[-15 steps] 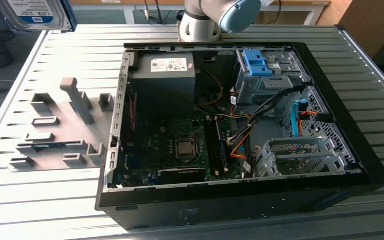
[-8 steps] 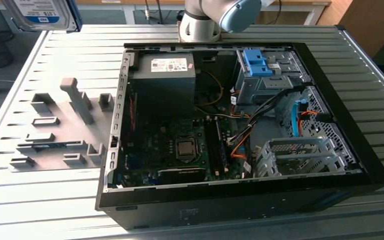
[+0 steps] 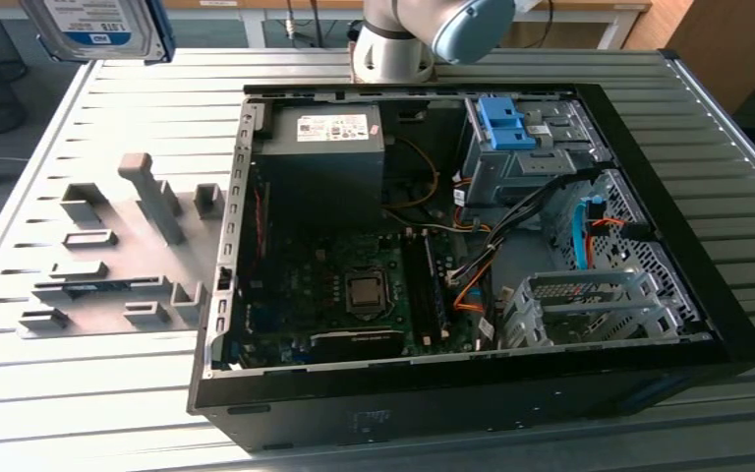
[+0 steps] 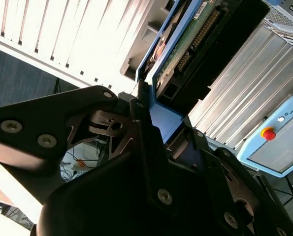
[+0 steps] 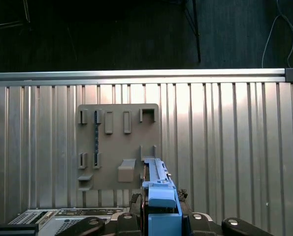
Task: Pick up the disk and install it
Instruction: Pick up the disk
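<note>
The disk hangs high above the table's far corner on the exterior view's left, its white-and-blue label and a blue side rail showing. In the second wrist view my gripper is shut on the disk, whose green circuit board and blue rail stick out past the black fingers. The first wrist view looks down the edge of the disk, held in my gripper above the grey fixture plate.
An open computer case lies on the slatted metal table, with a blue drive bracket at its far side. The grey fixture plate lies on the exterior view's left. The arm's base stands behind the case.
</note>
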`<state>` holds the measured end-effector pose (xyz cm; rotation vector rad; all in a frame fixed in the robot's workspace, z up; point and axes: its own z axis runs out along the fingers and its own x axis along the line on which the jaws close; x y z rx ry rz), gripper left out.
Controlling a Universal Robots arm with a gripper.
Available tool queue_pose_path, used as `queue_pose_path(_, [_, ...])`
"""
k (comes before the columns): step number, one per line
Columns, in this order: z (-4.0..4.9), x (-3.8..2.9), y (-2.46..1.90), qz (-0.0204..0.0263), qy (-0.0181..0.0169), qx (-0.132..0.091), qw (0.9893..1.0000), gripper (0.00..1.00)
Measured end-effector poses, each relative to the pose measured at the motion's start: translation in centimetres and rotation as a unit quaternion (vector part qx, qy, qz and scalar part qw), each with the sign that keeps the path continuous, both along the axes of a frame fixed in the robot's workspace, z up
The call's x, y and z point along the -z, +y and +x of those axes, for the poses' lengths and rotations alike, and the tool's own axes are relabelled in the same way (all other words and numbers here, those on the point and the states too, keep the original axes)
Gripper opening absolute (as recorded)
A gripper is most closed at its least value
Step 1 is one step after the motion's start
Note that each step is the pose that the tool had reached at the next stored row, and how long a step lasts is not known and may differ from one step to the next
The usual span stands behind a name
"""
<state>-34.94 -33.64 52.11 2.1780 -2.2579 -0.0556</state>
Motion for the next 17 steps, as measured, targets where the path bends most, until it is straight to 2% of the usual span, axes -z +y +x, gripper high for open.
queue_pose_path(17, [2.65,0.02,0.00,0.0000,0.0000,0.000,1.0000,0.37])
